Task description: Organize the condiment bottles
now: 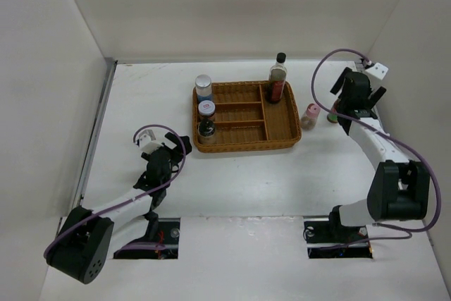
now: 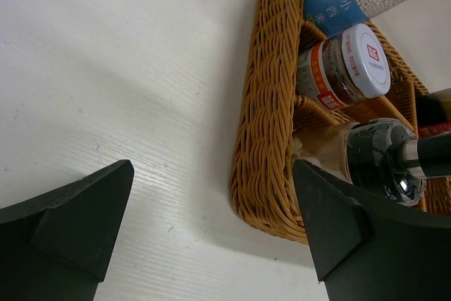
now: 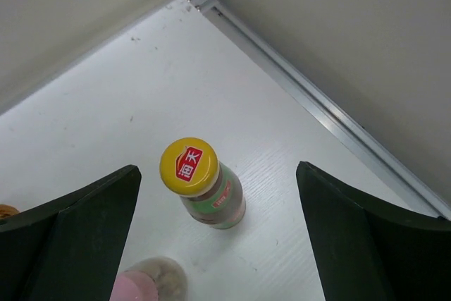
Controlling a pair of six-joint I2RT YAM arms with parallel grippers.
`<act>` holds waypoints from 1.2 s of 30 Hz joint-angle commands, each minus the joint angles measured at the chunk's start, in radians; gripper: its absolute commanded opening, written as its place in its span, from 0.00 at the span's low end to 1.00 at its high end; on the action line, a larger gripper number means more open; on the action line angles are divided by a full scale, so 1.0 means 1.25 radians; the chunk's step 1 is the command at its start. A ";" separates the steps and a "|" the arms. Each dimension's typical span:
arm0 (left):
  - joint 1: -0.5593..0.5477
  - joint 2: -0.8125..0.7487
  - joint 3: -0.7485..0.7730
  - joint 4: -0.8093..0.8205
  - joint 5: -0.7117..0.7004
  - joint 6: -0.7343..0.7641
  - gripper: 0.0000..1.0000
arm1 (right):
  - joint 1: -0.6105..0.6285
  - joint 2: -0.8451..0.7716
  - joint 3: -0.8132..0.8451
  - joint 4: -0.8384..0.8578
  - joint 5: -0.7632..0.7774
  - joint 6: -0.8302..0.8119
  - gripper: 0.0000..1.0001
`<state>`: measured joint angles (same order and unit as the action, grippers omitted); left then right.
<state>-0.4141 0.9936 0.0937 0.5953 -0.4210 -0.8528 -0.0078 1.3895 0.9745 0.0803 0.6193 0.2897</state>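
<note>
Jaws on both arms stand wide and hold nothing. The left gripper point(image 2: 211, 167) hangs over bare table point(image 2: 141, 68), just beside the near left corner of the wicker tray point(image 1: 243, 144). The right gripper point(image 3: 216, 172) straddles a bottle near the right wall point(image 3: 338, 33) without touching it.

The tray's right compartment holds the tall black-capped bottle point(image 1: 279, 75). Its left three hold, far to near, the blue-labelled jar point(image 1: 204, 88), the white-lidded jar point(image 1: 206, 108) and the dark-capped shaker point(image 1: 207, 129). Outside, just right of the tray, stands the pink-capped shaker point(image 1: 309, 116). Beside it is the small yellow-capped bottle point(image 3: 204, 185), upright between the right fingers point(image 3: 70, 230).

That bottle looks like the one to take. It sits roughly centred in the gap, so a straight descent should keep either pad from nudging it over. Bring the pads level with the body below the cap and close gently. Lift straight up, clear of the pink-capped shaker close by, then carry the bottle to a free spot in the tray.
</note>
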 commanded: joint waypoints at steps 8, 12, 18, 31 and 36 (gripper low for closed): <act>-0.004 0.022 0.017 0.051 0.010 0.004 1.00 | -0.024 0.079 0.116 0.005 -0.068 -0.001 0.87; -0.002 0.030 0.017 0.051 0.010 0.004 1.00 | -0.021 0.109 0.122 -0.004 -0.064 0.001 0.83; -0.004 0.042 0.021 0.053 0.012 0.004 1.00 | -0.021 0.122 0.092 0.006 -0.049 0.004 0.78; -0.003 0.038 0.020 0.056 0.012 0.004 1.00 | -0.021 0.170 0.138 -0.016 -0.044 -0.018 0.59; -0.004 0.040 0.023 0.056 0.012 0.004 1.00 | -0.021 0.148 0.120 0.000 -0.022 -0.017 0.34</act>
<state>-0.4149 1.0473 0.0940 0.6106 -0.4129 -0.8528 -0.0326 1.6039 1.1007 0.0502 0.5613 0.2657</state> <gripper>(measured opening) 0.997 0.438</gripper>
